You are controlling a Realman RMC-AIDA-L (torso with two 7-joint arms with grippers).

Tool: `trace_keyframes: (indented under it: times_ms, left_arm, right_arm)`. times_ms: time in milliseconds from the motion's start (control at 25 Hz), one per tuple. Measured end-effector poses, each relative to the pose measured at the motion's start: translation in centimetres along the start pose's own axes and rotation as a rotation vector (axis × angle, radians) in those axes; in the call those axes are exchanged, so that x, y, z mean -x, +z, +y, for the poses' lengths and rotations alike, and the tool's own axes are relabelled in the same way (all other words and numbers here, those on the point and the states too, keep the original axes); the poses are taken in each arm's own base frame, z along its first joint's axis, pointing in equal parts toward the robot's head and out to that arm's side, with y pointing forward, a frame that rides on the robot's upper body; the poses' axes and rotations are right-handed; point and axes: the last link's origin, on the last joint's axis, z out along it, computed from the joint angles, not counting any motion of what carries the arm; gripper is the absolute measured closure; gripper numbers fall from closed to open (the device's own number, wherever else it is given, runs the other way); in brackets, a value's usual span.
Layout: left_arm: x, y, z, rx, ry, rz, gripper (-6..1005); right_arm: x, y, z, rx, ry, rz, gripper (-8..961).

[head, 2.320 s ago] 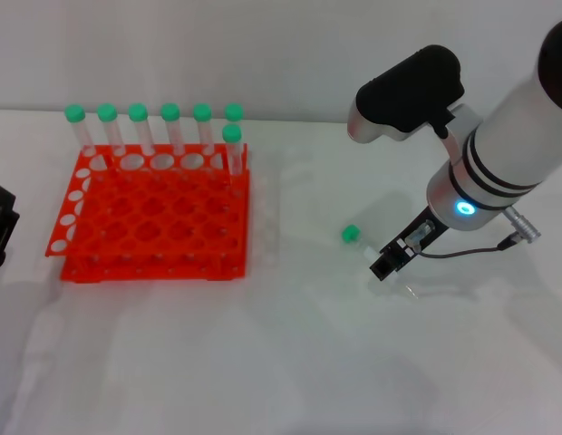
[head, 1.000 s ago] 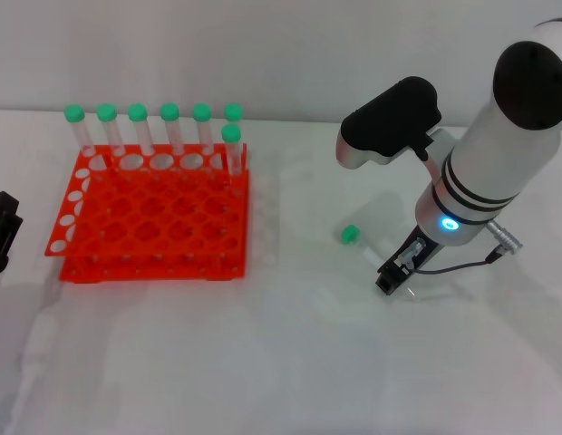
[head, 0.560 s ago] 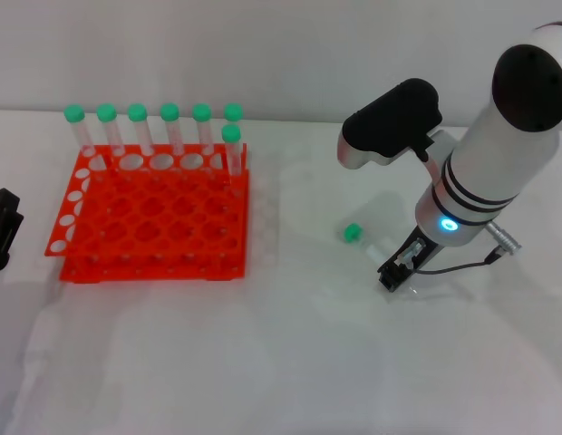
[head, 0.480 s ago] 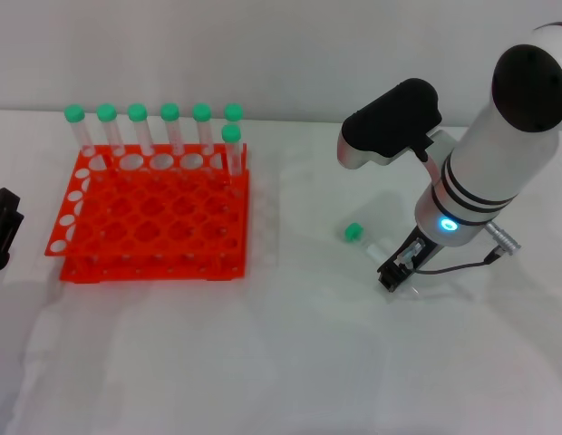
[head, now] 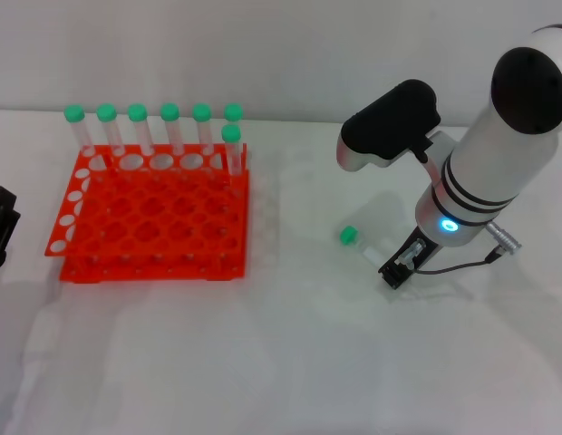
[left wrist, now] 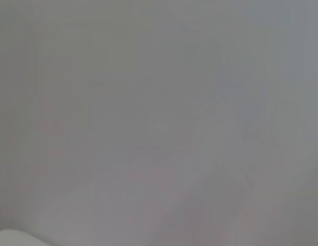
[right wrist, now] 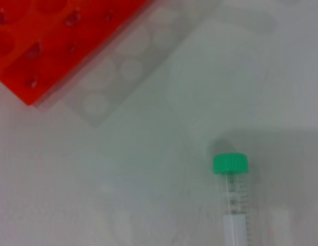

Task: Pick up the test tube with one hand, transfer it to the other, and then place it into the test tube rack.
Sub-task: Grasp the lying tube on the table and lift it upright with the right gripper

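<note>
The test tube (head: 361, 245) lies on the white table to the right of the rack, its green cap (head: 350, 236) pointing toward the rack. My right gripper (head: 399, 268), on the white arm with the blue light, is low over the table at the tube's tail end. The right wrist view shows the same test tube (right wrist: 233, 200) lying flat, green cap toward the test tube rack's (right wrist: 51, 41) corner. The orange-red test tube rack (head: 154, 217) stands at the left. My left gripper (head: 0, 234) sits at the far left edge, apart from everything. The left wrist view holds only a blank pale surface.
Several green-capped tubes (head: 169, 127) stand upright in the rack's back row. The right arm's black-and-grey wrist housing (head: 390, 122) hangs above the table behind the lying tube. Bare white table (head: 290, 362) stretches in front of the rack and between rack and tube.
The right arm lowered its gripper to the tube's tail end. In the last half second the tube's cap shifted slightly toward the rack. The left gripper barely moved.
</note>
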Motion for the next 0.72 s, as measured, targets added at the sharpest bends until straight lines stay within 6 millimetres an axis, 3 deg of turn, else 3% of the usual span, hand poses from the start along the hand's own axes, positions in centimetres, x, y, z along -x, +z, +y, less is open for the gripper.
trace_keyframes:
  times_ms: [240, 440, 560, 720]
  left_arm:
    - [-0.3, -0.2, -0.1, -0.001, -0.068, 0.018, 124]
    - [-0.3, -0.3, -0.2, 0.002, -0.123, 0.015, 124]
    - [-0.4, -0.3, -0.2, 0.014, -0.139, 0.011, 123]
    - [-0.8, -0.4, -0.1, 0.040, -0.176, 0.026, 123]
  right_arm:
    - [0.6, -0.9, 0.1, 0.016, -0.018, -0.054, 776]
    - [0.5, -3.1, -1.0, 0.084, -0.018, -0.225, 775]
    - [-0.7, -4.9, -2.2, 0.093, -0.020, -0.386, 775]
    - [-4.0, -6.8, -3.7, 0.044, -0.023, -0.627, 775]
